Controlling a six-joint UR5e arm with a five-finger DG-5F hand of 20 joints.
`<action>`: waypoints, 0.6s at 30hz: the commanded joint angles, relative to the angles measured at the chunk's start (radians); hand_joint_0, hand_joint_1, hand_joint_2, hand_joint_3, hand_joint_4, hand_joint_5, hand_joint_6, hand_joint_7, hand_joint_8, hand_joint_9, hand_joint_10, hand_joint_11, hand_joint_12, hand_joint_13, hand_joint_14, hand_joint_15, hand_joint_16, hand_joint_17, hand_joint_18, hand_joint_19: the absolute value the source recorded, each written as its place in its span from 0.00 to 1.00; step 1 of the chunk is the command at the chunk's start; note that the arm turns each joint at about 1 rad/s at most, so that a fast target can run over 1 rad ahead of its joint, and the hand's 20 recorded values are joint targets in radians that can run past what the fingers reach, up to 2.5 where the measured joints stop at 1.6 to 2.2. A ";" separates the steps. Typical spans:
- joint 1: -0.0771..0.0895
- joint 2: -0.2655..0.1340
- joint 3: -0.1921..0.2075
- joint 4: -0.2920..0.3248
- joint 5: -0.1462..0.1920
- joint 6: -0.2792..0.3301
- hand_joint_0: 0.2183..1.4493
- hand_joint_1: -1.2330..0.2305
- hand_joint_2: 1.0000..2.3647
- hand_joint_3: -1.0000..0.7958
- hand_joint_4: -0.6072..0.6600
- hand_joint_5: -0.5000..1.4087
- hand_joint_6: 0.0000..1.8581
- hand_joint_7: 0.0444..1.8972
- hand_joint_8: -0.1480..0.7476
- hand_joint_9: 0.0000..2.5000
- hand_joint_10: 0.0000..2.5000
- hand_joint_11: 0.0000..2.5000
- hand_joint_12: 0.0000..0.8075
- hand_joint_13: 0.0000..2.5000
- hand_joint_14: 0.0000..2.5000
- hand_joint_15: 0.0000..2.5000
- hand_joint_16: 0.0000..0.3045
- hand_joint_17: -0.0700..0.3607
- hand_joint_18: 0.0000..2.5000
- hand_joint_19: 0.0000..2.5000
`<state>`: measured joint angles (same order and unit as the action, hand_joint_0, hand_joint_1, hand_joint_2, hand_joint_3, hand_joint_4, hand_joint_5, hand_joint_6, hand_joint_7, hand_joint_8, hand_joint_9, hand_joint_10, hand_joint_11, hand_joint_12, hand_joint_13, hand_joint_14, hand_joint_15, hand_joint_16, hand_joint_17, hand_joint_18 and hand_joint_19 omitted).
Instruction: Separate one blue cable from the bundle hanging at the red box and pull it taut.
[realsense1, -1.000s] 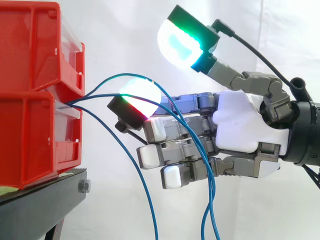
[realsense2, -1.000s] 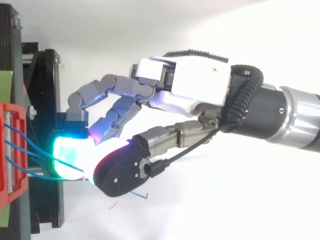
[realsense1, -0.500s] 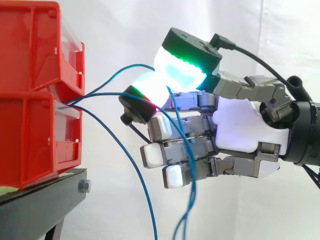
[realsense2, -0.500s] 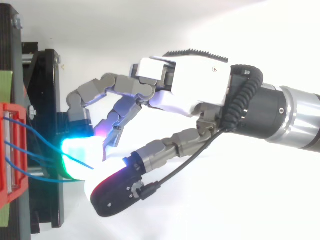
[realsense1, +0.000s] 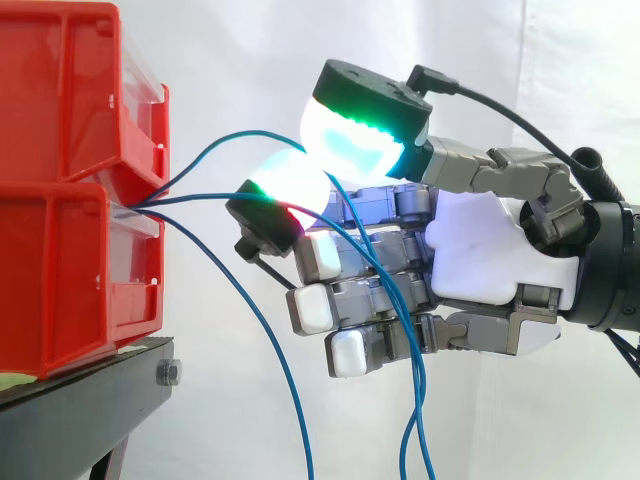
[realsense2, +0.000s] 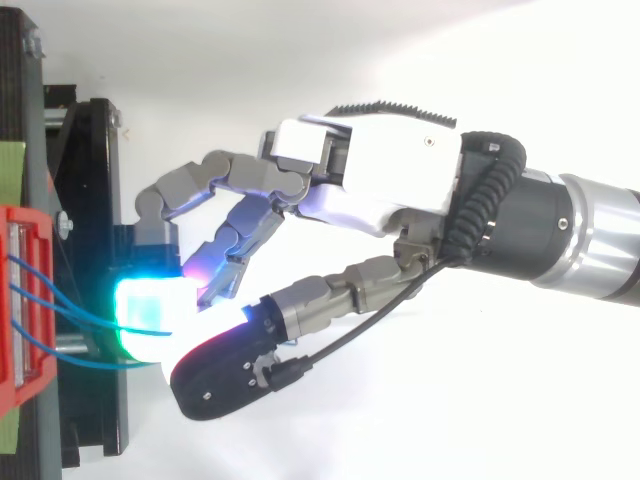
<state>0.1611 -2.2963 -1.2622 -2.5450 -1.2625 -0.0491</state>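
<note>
Blue cable, uppermost strand: leaves the red box in a slack upward arc and runs between the glowing pads of the robot hand, which appears pinched shut on it. Status, as judged: strand singled out and gripped, pulling taut outstanding. The rest of the bundle hangs loose, one strand across the lower fingers and the lowest clear of them.

1. Both views are bright and evenly lit; shadows on the white curtain are faint and soft.
2. The hand's glowing pads burn out to white, rimmed green and cyan.
3. In the top view the white background glares blank at lower right and greys toward the top edge.
</note>
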 joint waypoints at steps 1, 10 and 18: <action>0.000 0.000 0.000 0.000 0.000 0.000 0.33 0.47 0.10 0.52 0.65 0.16 0.46 0.53 0.62 0.38 0.00 0.31 0.55 0.40 0.01 0.19 0.19 0.47 0.41 0.14; 0.000 0.000 0.000 0.000 0.000 0.000 0.38 0.46 0.02 0.55 0.70 0.17 0.43 0.53 0.59 0.38 0.00 0.30 0.52 0.40 0.01 0.19 0.18 0.44 0.39 0.14; 0.003 0.000 0.000 -0.001 0.003 0.000 0.41 0.48 0.00 0.56 0.70 0.19 0.37 0.61 0.57 0.38 0.01 0.29 0.50 0.40 0.01 0.20 0.16 0.42 0.37 0.16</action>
<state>0.1625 -2.2964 -1.2622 -2.5450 -1.2616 -0.0490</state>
